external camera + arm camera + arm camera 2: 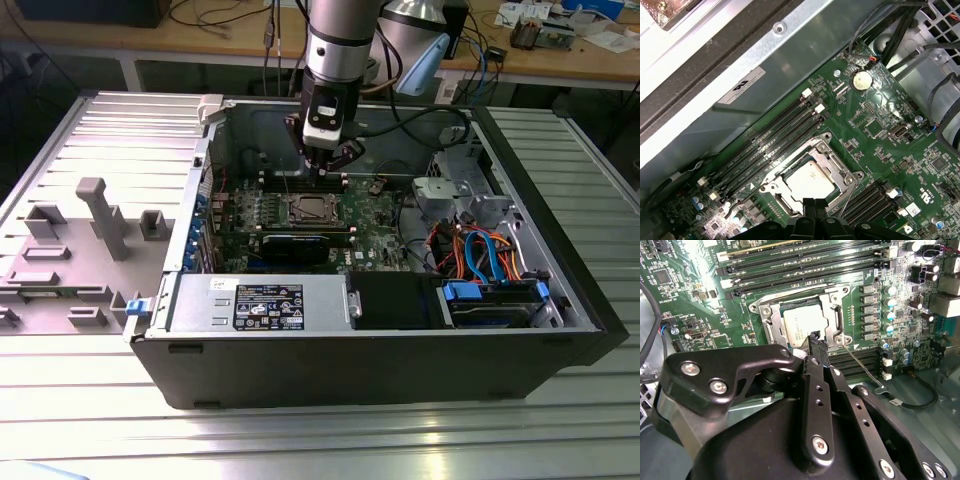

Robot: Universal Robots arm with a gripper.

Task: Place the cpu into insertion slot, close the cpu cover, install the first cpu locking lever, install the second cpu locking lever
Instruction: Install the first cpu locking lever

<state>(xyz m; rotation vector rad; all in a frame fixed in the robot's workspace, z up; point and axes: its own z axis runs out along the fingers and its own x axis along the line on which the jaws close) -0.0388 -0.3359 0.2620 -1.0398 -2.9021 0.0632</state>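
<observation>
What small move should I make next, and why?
Probably ease the shut gripper onto the lever and press it down: the cpu lies under the closed cover, and the lever sticks out, apparently unlatched, near the gripper.

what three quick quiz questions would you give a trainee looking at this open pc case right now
1. Multiple choice: the hand is nearest to
A the cpu
B the blue drive tray
C the grey power supply
2. True or false: the hand holds the cpu.
3. Fill in (raised or down): the cpu cover lies ___ around the cpu.

Key: 1 A. 2 false: the cpu lies on the board, apart from the shut hand. 3 down.
</observation>
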